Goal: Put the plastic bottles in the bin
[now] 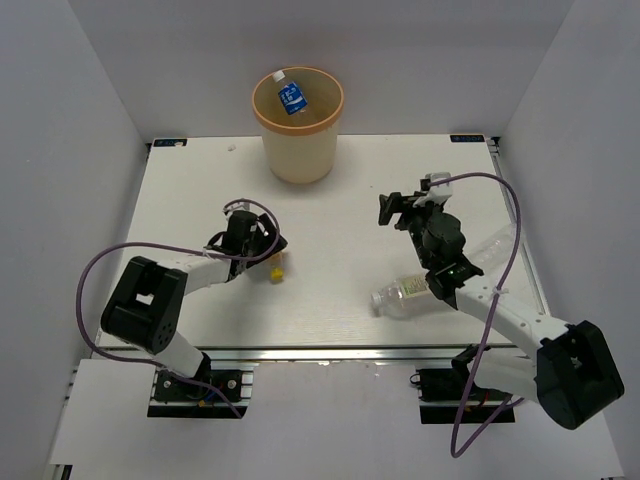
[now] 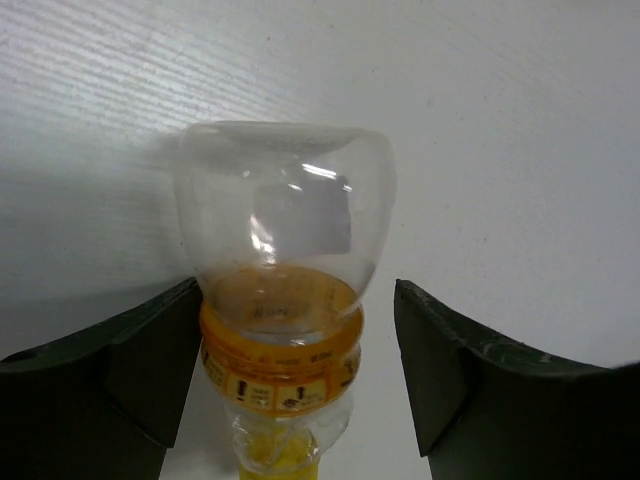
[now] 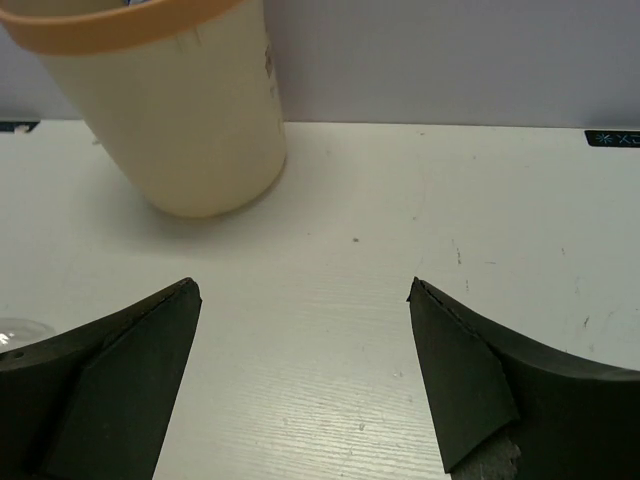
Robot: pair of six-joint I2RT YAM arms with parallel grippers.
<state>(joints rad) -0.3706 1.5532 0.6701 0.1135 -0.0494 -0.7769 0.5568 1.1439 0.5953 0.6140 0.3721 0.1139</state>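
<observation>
A stubby orange-labelled bottle (image 2: 285, 300) with a yellow cap lies on the table between my left gripper's (image 2: 297, 380) open fingers. The left finger is against it and the right finger is apart from it. From above its yellow cap (image 1: 276, 272) shows beside my left gripper (image 1: 260, 250). The beige bin (image 1: 298, 140) stands at the back centre with a blue-labelled bottle (image 1: 292, 97) inside. My right gripper (image 1: 400, 210) is open and empty, above the table right of the bin (image 3: 180, 130). A clear bottle with a pale label (image 1: 405, 295) lies under my right arm.
More clear plastic (image 1: 495, 248) shows on the far side of my right arm; I cannot tell whether it is the same bottle. A clear edge (image 3: 15, 330) shows at the lower left of the right wrist view. Grey walls enclose the white table (image 1: 340, 220).
</observation>
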